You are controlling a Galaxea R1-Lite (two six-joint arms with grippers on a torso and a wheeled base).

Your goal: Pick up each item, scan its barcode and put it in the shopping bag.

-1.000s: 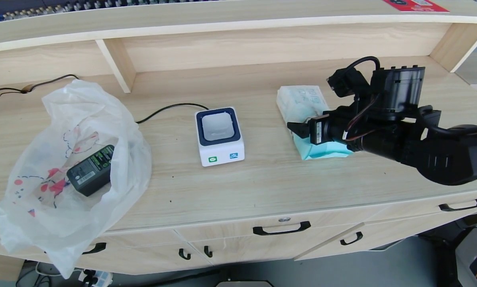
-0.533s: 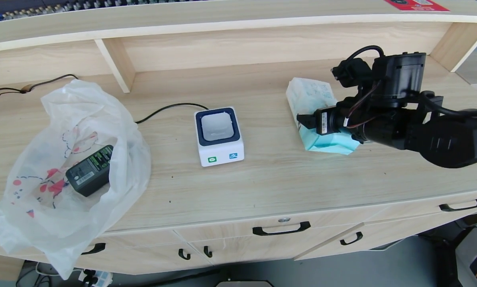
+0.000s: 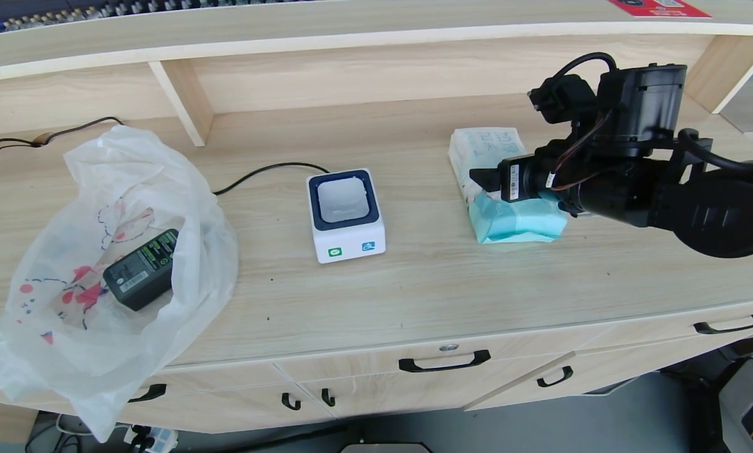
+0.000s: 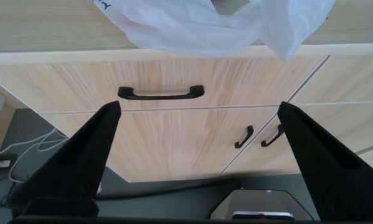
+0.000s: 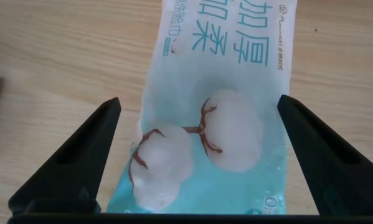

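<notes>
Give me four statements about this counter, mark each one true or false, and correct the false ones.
1. The adapter lies in the bag. True.
2. The right gripper is shut on the pack. False: it is open over the pack.
3. The scanner stands between bag and pack. True.
4. The pack lies on the scanner. False: it lies on the counter, apart from the scanner.

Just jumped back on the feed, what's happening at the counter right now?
The right gripper is open over the teal tissue pack, which lies on the counter right of the scanner, not yet gripped. A black power adapter sits inside the shopping bag at the left. The left gripper hangs open below the counter edge, facing the drawers.
</notes>
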